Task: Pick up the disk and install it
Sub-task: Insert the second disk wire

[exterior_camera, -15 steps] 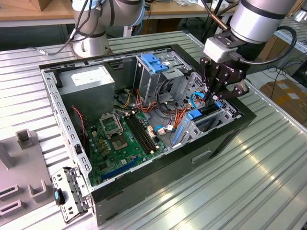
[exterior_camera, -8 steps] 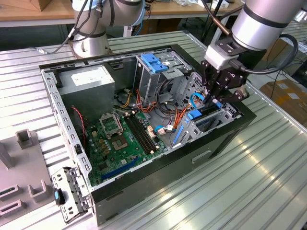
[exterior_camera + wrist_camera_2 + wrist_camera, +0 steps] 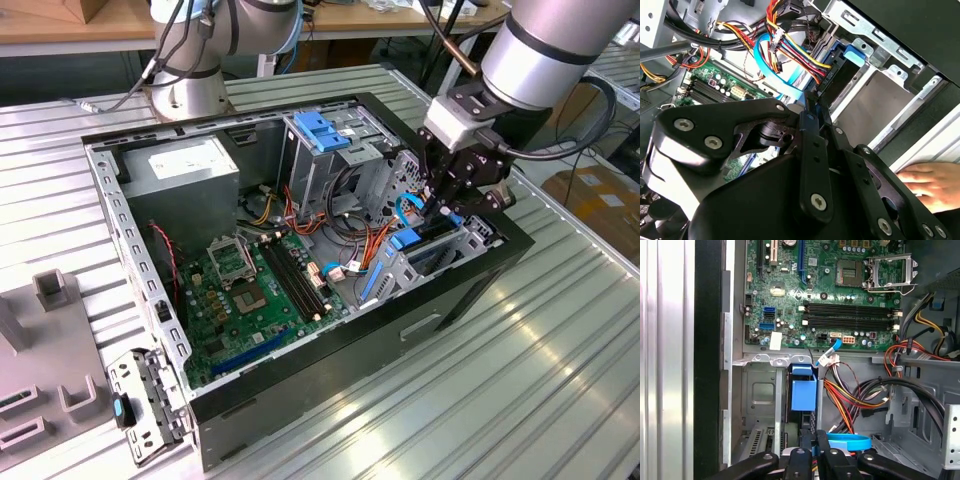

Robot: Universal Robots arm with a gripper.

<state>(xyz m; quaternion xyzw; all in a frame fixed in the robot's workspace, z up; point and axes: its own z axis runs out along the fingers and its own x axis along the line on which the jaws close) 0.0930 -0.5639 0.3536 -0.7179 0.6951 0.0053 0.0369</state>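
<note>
The pincer (image 3: pixel 446 208) hangs inside the open computer case (image 3: pixel 330 372), over the drive cage (image 3: pixel 440 250) at the exterior view's right. Its fingers (image 3: pixel 816 450) are drawn close together on the edge of the disk (image 3: pixel 436 238), which stands slotted in that cage directly beneath, blue tabs (image 3: pixel 803 390) showing. A blue cable (image 3: pixel 774 70) curves beside it. A person's hand (image 3: pixel 927 182) rests on the counter (image 3: pixel 520 390).
</note>
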